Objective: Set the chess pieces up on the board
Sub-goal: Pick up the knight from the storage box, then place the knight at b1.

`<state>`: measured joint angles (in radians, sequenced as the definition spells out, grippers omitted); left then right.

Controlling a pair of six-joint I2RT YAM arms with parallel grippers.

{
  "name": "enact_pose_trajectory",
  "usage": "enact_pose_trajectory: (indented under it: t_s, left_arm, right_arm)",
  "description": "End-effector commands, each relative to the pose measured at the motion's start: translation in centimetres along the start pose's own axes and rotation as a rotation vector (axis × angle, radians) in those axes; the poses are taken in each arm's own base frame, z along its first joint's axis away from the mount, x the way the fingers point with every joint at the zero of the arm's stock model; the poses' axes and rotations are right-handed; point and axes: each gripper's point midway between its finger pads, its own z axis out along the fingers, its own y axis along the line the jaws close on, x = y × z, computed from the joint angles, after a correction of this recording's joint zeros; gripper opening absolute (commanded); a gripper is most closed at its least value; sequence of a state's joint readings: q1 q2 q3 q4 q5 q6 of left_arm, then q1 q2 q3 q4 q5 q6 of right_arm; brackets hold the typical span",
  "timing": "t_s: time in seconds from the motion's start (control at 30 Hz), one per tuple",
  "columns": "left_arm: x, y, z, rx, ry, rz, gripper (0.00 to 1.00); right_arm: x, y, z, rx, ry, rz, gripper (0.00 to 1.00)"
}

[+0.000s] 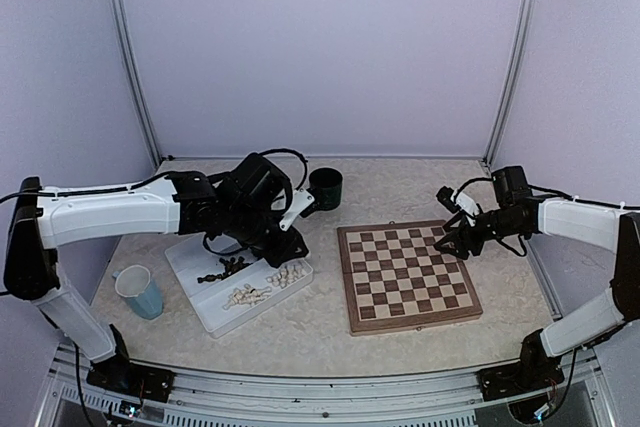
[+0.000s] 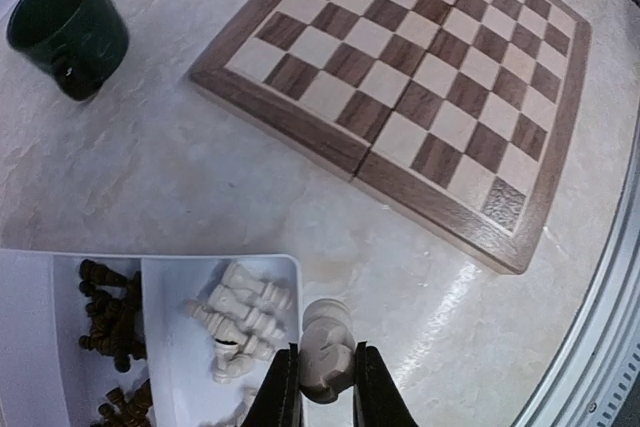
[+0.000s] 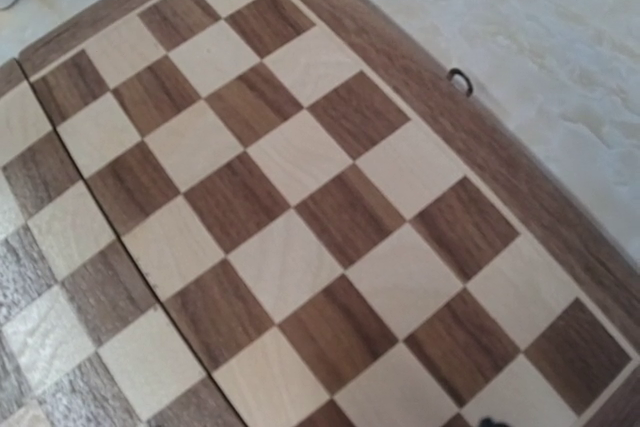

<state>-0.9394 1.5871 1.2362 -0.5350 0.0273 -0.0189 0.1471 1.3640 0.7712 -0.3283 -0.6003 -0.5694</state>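
- Step in hand, as I judge it: fetching a piece from the tray (image 2: 292, 265). My left hand (image 2: 326, 387) is pinched narrow on one cream piece (image 2: 327, 332) at the tray's corner.
- Other cream pieces (image 2: 240, 312) and dark pieces (image 2: 112, 312) lie in separate tray compartments; the board (image 2: 400, 77) carries none.
- My right hand (image 1: 455, 235) hangs over the board's right side; wide or narrow, I cannot tell.
- Next move calls for: clear the tray wall, cross the tabletop, stand the piece upright on its square.
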Motion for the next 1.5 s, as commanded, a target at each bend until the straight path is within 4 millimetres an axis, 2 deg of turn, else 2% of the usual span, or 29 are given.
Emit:
enact_pose_trajectory:
  t_s: [0.0, 0.13, 0.4, 0.57, 0.7, 1.03, 1.47]
  left_arm:
    - [-0.3, -5.0, 0.1, 0.113, 0.034, 0.106, 0.04]
    - [-0.7, -8.0, 1.7, 0.152, 0.069, 0.187, 0.04]
    - [-1.7, -11.7, 5.9, 0.196, 0.09, 0.274, 0.04]
    - [-1.9, -13.2, 8.2, 0.204, 0.108, 0.314, 0.04]
    - [-1.7, -13.7, 9.6, 0.204, 0.128, 0.334, 0.04]
    - [-1.4, -14.5, 11.5, 0.214, 0.145, 0.364, 0.05]
    - [-1.0, -15.5, 12.8, 0.217, 0.172, 0.417, 0.05]
  right_arm:
    - [0.0, -0.3, -0.3, 0.015, -0.008, -0.016, 0.67]
    - [0.1, -1.0, -0.3, 0.053, 0.005, -0.018, 0.67]
    - [0.7, -1.8, 0.0, 0.085, 0.036, -0.003, 0.67]
    - [0.9, -2.1, 0.1, 0.096, 0.048, 0.003, 0.67]
    - [1.1, -2.1, 0.1, 0.1, 0.055, 0.003, 0.68]
    - [1.7, -2.5, 0.5, 0.101, 0.083, 0.018, 0.68]
    - [2.1, -2.4, 0.6, 0.095, 0.098, 0.018, 0.68]
